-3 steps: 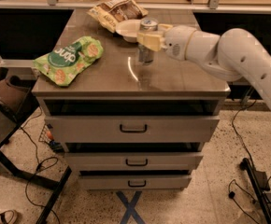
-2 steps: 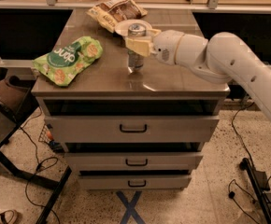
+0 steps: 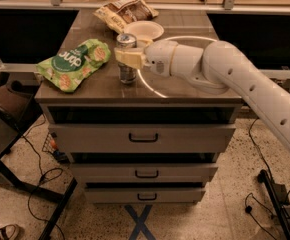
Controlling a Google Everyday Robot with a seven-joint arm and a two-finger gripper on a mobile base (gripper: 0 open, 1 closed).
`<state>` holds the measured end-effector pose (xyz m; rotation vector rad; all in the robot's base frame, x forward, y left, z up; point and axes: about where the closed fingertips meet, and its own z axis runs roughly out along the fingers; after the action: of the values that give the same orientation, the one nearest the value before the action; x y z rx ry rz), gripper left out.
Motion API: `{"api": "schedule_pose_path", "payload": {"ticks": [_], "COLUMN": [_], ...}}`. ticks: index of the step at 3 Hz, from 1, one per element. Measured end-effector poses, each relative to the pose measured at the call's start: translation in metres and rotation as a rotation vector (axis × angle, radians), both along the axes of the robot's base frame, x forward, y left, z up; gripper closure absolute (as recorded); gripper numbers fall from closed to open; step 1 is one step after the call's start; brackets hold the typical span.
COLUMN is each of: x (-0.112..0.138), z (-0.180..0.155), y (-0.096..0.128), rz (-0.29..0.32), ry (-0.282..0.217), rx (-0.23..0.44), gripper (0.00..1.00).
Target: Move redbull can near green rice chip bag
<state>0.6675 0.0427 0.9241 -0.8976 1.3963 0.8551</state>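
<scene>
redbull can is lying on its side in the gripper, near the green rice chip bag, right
No. The camera view shows the redbull can upright, not on its side. The rest holds: the gripper is shut around it, near the green rice chip bag.

White, smooth-shelled robot arm [image 3: 245, 84] ending in a pale yellow gripper [image 3: 127, 59].
The arm is built of thick rounded tubes joined by bulging, glossy white housings. A few small dark dots sit along the long section, and a small grey mark shows on the wrist housing. No cables show on it. The gripper, over the cabinet top [image 3: 185, 91], has flat cream-yellow fingers [image 3: 131, 60] clasped round the can [image 3: 127, 75].
</scene>
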Motion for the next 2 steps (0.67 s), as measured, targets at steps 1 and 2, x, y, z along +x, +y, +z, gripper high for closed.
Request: {"api": "schedule_pose_path", "payload": {"ticks": [1,2], "x": [0.0002,-0.0005], "z": [0.0008,0.0011], "y": [0.0002,0.0028], "rz": [-0.002,0.002], "ry": [0.0,0.0], "rx": [0.0,0.0], "gripper": [0.74,0.51]}}
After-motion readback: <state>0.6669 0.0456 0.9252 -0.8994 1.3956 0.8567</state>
